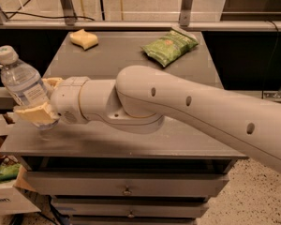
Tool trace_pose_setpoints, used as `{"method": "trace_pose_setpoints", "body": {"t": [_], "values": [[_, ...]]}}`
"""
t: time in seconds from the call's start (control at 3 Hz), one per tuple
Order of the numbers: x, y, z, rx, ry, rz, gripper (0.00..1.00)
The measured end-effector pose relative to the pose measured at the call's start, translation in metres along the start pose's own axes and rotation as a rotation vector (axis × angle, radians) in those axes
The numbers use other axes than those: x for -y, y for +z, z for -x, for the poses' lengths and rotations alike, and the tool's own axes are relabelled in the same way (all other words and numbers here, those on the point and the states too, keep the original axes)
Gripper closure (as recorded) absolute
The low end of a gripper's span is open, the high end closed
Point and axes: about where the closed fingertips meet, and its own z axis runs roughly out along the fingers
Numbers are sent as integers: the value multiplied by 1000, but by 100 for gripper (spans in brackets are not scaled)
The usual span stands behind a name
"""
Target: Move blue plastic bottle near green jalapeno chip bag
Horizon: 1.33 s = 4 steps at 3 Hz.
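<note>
In the camera view, our pincer (37,98) sits at the left front corner of the desk (131,142), clenched on the blue plastic bottle (22,82). One tan finger (33,115) lies under the label and the other shows behind the bottle's body, so the grip is across the middle. We judge this grip is meant to keep the weight balanced for carrying. The bottle tilts, with its white cap up and to the left, out past the desk's left edge. Its base is low by the desk top, and we cannot tell whether it touches. The thick white arm (201,109) reaches in from the right and crosses the front half of the desk.

The green jalapeno chip bag (170,46) lies flat near the back right of the desk, well apart from the bottle. A pale yellow sponge (84,38) rests at the back left, apart from the bag. Between the two there is bare desk, and more in front of the bag, so we judge that stretch the easiest place to set the bottle down. The edges need care: the bottle hangs partly over the left side now, above an open box (4,196) on the floor, and the bag sits close to the back edge under a metal rail (131,26). We would carry the bottle inward and across, clear of the sponge.
</note>
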Motion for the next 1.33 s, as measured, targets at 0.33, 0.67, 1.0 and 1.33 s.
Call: {"method": "trace_pose_setpoints", "body": {"t": [0.33, 0.67, 1.0, 1.33], "values": [[9, -5, -1, -1, -3, -11, 100], [42, -30, -7, 0, 0, -76, 100], [76, -66, -22, -14, 25, -157, 100], [95, -107, -37, -31, 48, -241, 100]]}}
